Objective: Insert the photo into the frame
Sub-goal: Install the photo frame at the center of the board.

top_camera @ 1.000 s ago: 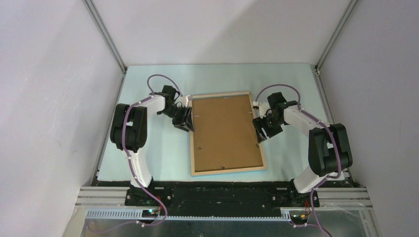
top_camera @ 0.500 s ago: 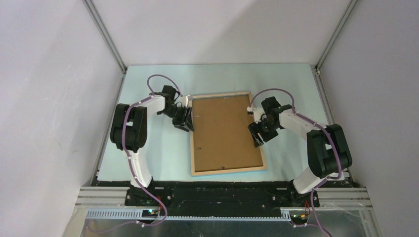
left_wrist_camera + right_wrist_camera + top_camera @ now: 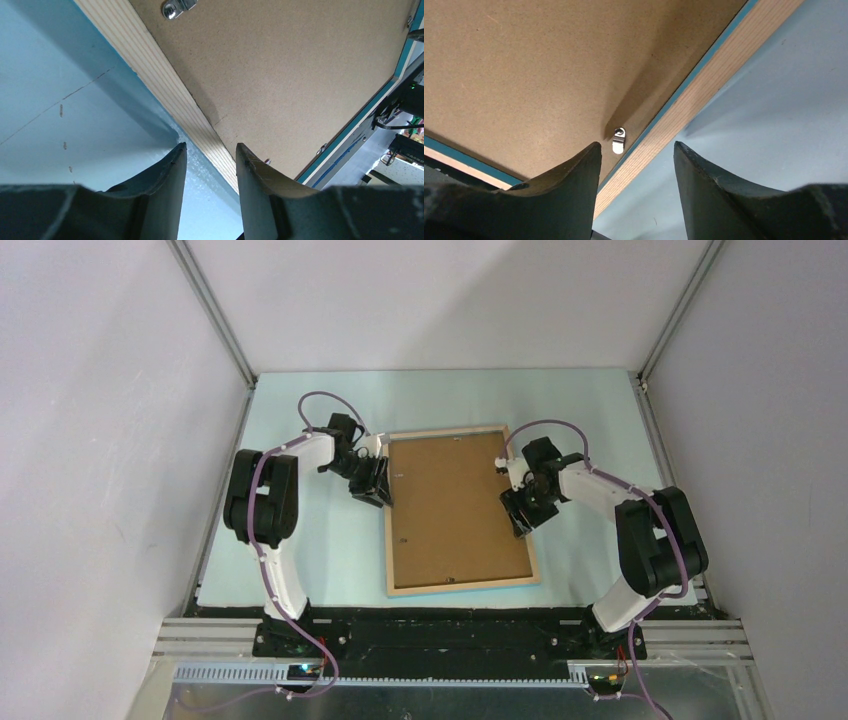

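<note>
The frame point(image 3: 462, 585) lies flat mid-table with its pale bare-wood face up and thin blue edges showing. The plain brown backing board point(image 3: 455, 505) fills its opening. The photo is hidden. My left gripper point(image 3: 380, 488) is open and empty, low at the frame's left rail; in the left wrist view its jaws point(image 3: 210, 146) straddle the outer edge of that wooden rail point(image 3: 160, 80). My right gripper point(image 3: 517, 515) is open and empty over the right rail. In the right wrist view it point(image 3: 636, 144) sits just short of a small metal clip point(image 3: 618, 140) beside the rail point(image 3: 704, 85).
The frame rests on a pale blue mat point(image 3: 320, 550). Grey enclosure walls and aluminium posts point(image 3: 212, 312) close off the left, right and back. Another metal clip point(image 3: 175, 7) shows on the backing board near the left rail.
My right gripper has moved only slightly left and is still at the frame's right rail. The left arm and the frame have not moved.
</note>
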